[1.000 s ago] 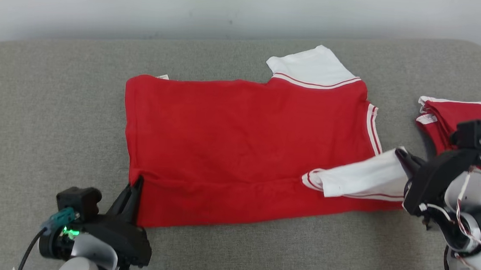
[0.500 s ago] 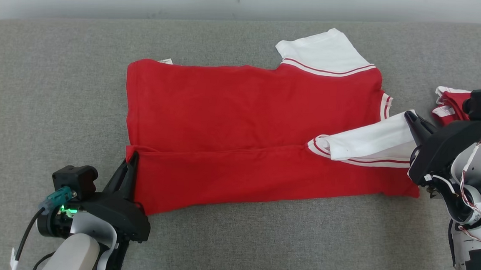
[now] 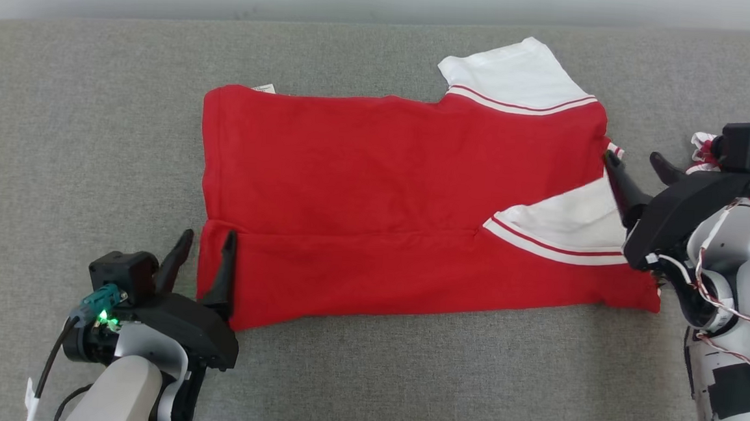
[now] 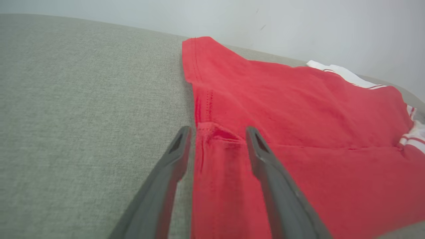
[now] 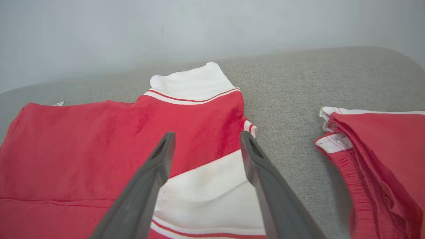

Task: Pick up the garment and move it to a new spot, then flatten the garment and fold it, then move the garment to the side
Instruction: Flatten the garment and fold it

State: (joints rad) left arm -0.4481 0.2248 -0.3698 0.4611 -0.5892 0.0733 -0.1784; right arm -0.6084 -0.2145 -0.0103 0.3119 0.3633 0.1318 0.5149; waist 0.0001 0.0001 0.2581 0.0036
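Garment [image 3: 382,191] released since prev, L gripper [image 3: 209,234], R gripper [image 3: 633,156] spread empty, 2nd pile [image 5: 385,156] cropped

My left gripper [image 3: 209,236] had two long dark fingers [image 4: 177,156], tapered, slotted near tips, on black mount. Teal connector [image 3: 97,299] sat beside glowing green light [image 3: 105,317]; black cable [image 3: 46,372] hung off wrist. Forearm [image 3: 117,398] was pale grey. My right gripper [image 3: 632,158] had same build, black camera block [image 3: 747,143] on top; red-white wires [image 3: 717,306] ran over silver joint; black band [image 3: 738,389] wrapped forearm.
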